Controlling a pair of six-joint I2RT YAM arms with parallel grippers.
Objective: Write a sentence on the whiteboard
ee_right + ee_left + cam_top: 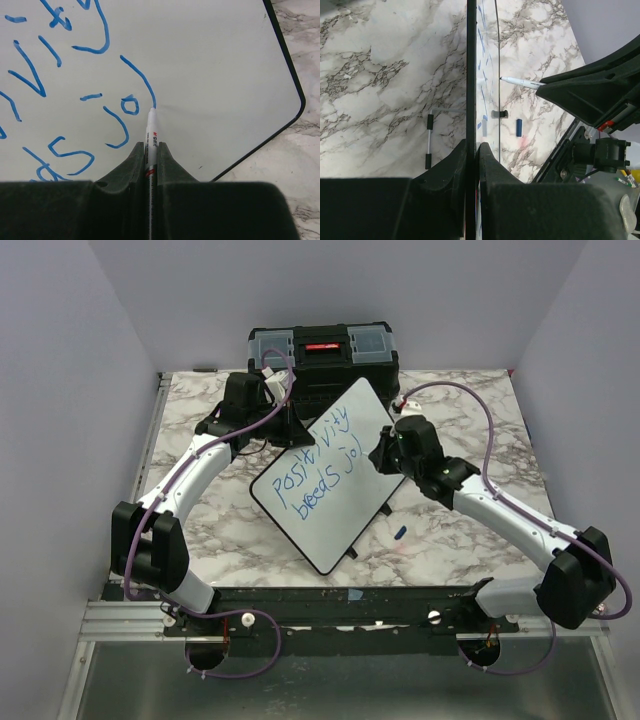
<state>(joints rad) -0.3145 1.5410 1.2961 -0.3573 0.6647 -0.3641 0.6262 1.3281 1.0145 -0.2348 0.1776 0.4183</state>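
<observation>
— Marker (151, 131) in the right gripper (151, 150): how is it held?

— Pinched tight between both fingers (131, 162), with the barrel running straight out ahead of the gripper. The tip is down on the whiteboard (220, 55), at the low end of a blue stroke.

— And the left gripper (471, 150)?

— Shut on the whiteboard's black edge, which runs straight away from between its fingers. It looks to be steadying the whiteboard, tilted up off the tabletop (380, 75).

— Where is the sentence (318, 468)?

— Two slanted blue lines, spread to the left of the right gripper and ahead of it. The lower line ends in "jo", just left of the marker tip. The stroke under the tip sits just right of that "o".

— So which step is this?

— Writing, and near the end, I judge. The last letter is begun but not finished. It may be one arm of a "y", though I cannot be sure.

— What does the next move call for?

— Most likely a second stroke that meets the first, made with light, even pressure so the whiteboard does not slip in the left gripper. Bare white lies to the right of the tip, so there is room.

— Anything in the way?

— Only a small blue cap (399, 532) on the tabletop, on the near side of the right gripper and apart from the whiteboard.
</observation>
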